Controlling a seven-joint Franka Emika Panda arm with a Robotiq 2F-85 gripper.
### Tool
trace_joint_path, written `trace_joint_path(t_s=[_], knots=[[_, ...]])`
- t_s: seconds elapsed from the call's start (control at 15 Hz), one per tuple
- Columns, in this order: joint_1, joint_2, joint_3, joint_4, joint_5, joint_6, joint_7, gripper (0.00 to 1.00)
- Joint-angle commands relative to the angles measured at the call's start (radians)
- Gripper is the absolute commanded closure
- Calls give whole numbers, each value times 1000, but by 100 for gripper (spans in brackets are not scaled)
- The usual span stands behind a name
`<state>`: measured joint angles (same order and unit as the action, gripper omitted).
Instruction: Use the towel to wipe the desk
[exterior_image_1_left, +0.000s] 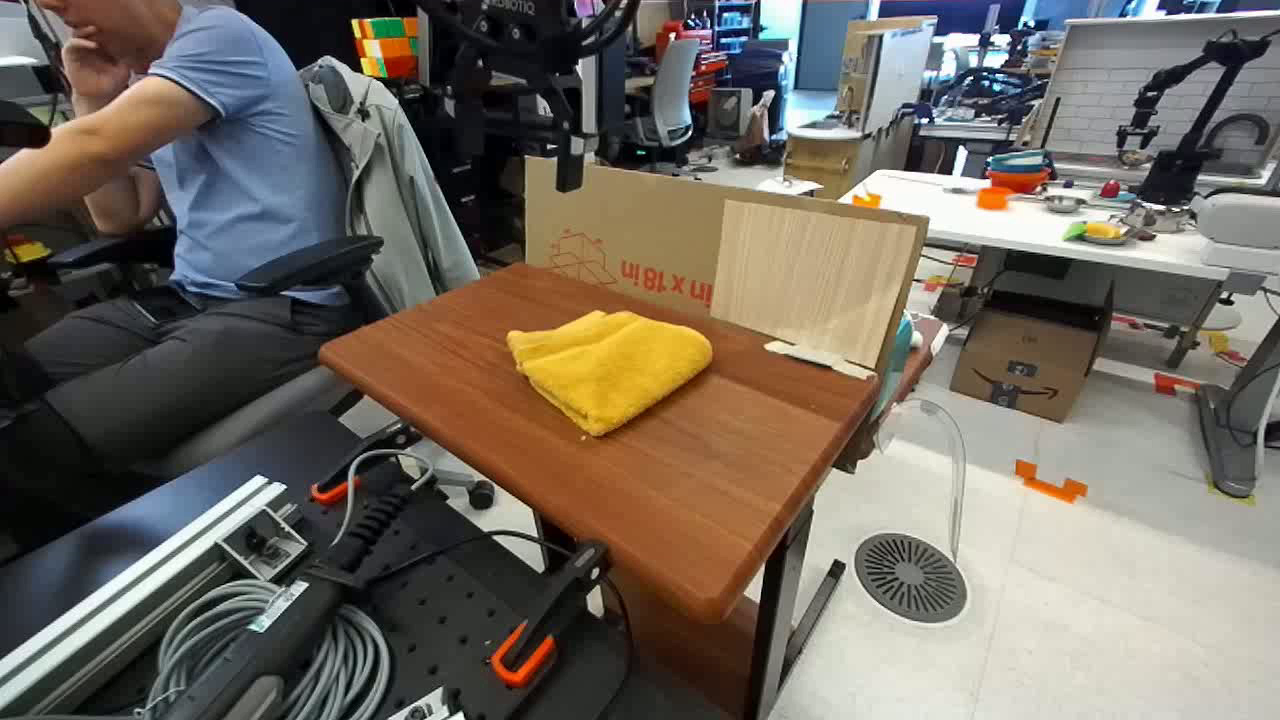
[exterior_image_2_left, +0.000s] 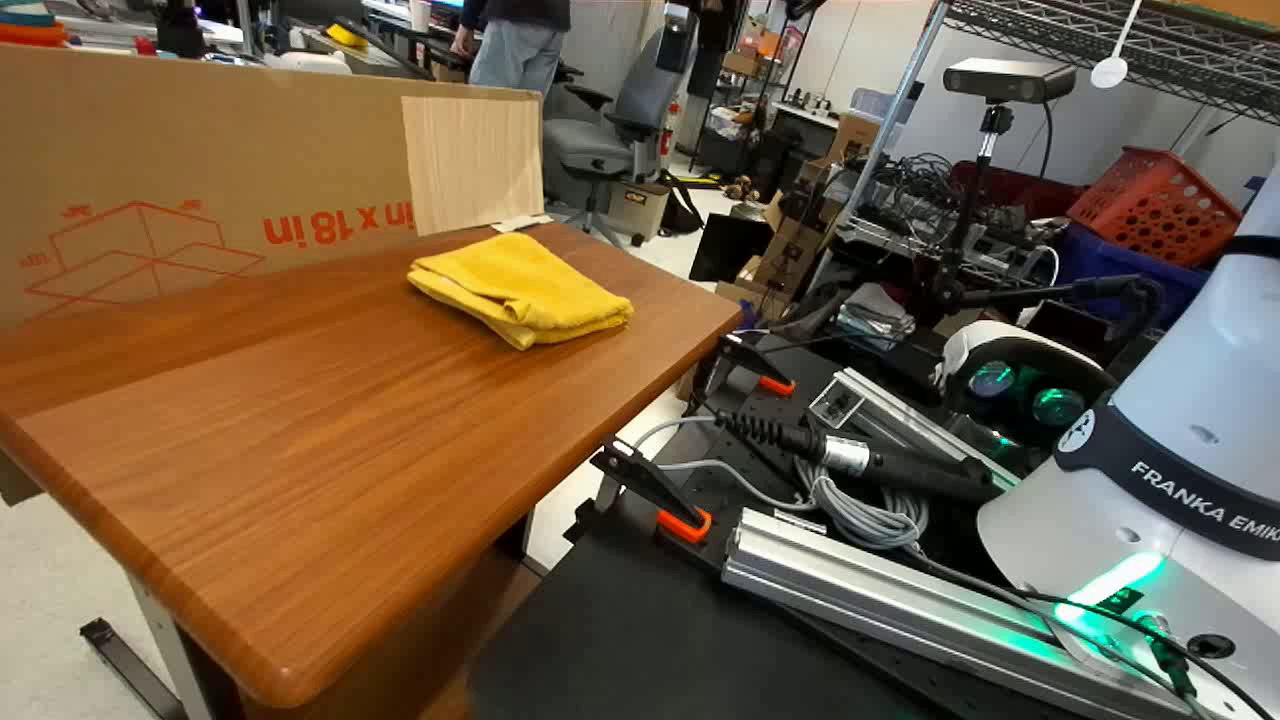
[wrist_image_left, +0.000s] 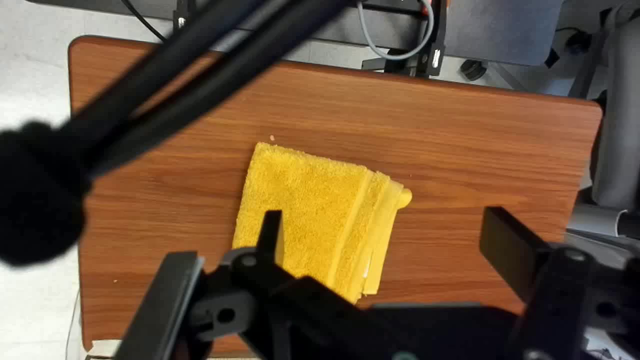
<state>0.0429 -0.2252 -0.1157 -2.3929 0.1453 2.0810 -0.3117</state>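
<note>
A folded yellow towel lies flat on the brown wooden desk (exterior_image_1_left: 680, 500). The towel (exterior_image_1_left: 615, 370) is near the desk's middle in an exterior view. It also shows in an exterior view (exterior_image_2_left: 520, 290), near the cardboard. In the wrist view the towel (wrist_image_left: 310, 210) has its banded edge facing right, and my gripper's parts hide its lower portion. My gripper (wrist_image_left: 384, 225) is open and empty, with its fingers wide apart. It hangs well above the desk, touching nothing. In an exterior view one finger (exterior_image_1_left: 570, 165) shows at the top, higher than the towel.
A cardboard panel (exterior_image_1_left: 625, 230) with a pale wood-grain sheet (exterior_image_1_left: 812, 275) stands along one desk edge. A black bench with clamps (exterior_image_1_left: 525, 650), cables and an aluminium bar (exterior_image_2_left: 880, 600) adjoins the opposite edge. A seated person (exterior_image_1_left: 250, 150) is close to the desk's end.
</note>
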Motion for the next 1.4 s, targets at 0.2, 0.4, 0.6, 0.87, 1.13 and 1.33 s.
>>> trace_joint_path(t_s=[0.2, 0.4, 0.6, 0.87, 1.13, 1.33], knots=[[-16, 1, 15, 1, 4, -2, -2, 0], [-16, 1, 15, 1, 4, -2, -2, 0], [-12, 1, 18, -2, 17, 25, -9, 0], [6, 61, 41, 22, 82, 147, 34, 0], [21, 213, 107, 63, 99, 332, 149, 0], [27, 353, 150, 121, 40, 417, 282, 0]])
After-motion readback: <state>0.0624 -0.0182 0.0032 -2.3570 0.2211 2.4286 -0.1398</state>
